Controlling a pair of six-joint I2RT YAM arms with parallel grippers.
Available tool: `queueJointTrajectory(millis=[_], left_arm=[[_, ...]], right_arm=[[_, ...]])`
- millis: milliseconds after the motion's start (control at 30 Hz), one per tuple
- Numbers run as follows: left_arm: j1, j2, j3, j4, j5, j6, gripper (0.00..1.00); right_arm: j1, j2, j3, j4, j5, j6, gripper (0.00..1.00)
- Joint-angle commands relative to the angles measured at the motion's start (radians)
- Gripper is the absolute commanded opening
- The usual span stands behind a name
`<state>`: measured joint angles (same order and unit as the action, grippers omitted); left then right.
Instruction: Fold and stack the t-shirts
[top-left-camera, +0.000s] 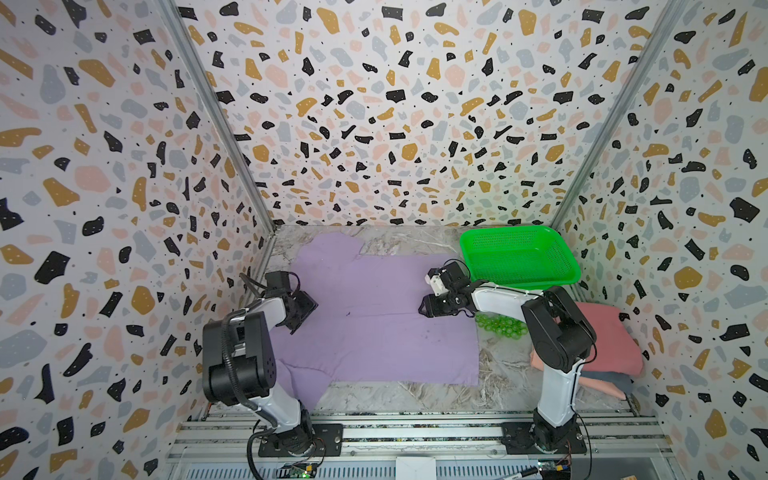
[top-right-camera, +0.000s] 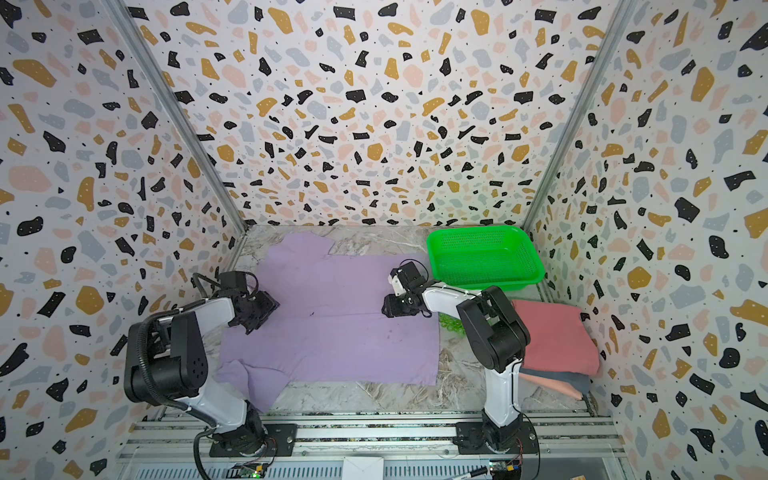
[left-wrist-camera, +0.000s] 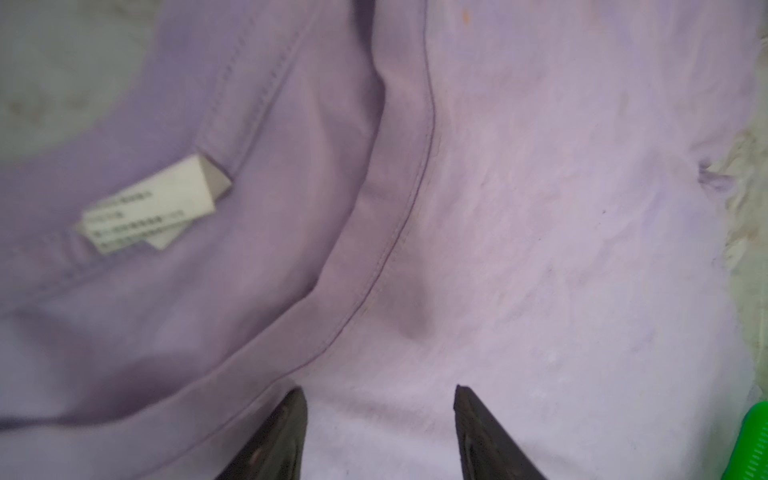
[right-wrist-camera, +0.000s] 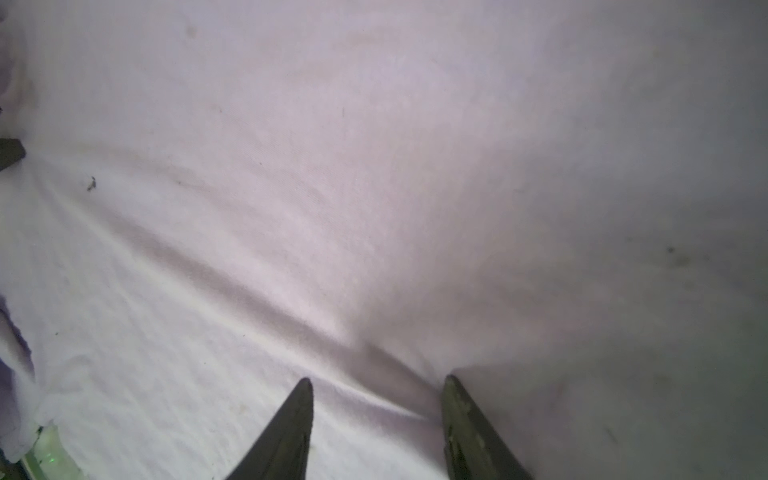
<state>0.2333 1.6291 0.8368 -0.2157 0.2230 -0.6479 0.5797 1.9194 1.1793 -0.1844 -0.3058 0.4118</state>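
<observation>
We see the lavender shirt (top-left-camera: 374, 316) spread flat on the marble tabletop (top-left-camera: 415, 395), collar and sleeves toward the left arm, hem toward the right. The left end effector (left-wrist-camera: 380, 399) is poised over the collar seam, near a white label (left-wrist-camera: 153, 208), fingers apart and holding nothing. The right end effector (right-wrist-camera: 378, 384), likewise spread and empty, is low over a crease in the cloth. By the right wall, a pink fold (top-left-camera: 611, 345) tops a stack of grey-blue and salmon ones. A green basket (top-left-camera: 511, 232) fills the far right corner, with green balls (top-left-camera: 500, 326) just beside the shirt's hem.
</observation>
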Motion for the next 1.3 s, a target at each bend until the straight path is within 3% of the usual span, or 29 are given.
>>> queueJointTrajectory(millis=[0, 133, 333, 567, 800, 1033, 1267], left_arm=[[0.003, 0.001, 0.079, -0.098, 0.001, -0.001, 0.6], [-0.003, 0.093, 0.334, -0.068, 0.021, 0.083, 0.6], [-0.039, 0.413, 0.818, -0.132, 0.02, 0.176, 0.61], [-0.058, 0.766, 1.332, -0.153, 0.034, 0.144, 0.62], [-0.083, 0.93, 1.449, 0.037, -0.006, 0.045, 0.65], [-0.115, 1.029, 1.506, 0.078, -0.122, 0.048, 0.65], [-0.165, 1.114, 1.575, 0.028, -0.232, 0.043, 0.66]], right_arm=[[-0.004, -0.037, 0.018, -0.11, 0.067, 0.004, 0.57], [-0.037, -0.014, 0.16, -0.092, 0.158, -0.024, 0.62], [-0.122, 0.123, 0.396, -0.083, 0.273, 0.014, 0.7], [-0.17, 0.23, 0.516, 0.048, 0.309, -0.006, 0.76], [-0.182, 0.313, 0.564, 0.106, 0.319, -0.007, 0.76], [-0.183, 0.378, 0.6, 0.077, 0.435, -0.005, 0.8], [-0.169, 0.488, 0.748, -0.069, 0.58, 0.051, 0.84]])
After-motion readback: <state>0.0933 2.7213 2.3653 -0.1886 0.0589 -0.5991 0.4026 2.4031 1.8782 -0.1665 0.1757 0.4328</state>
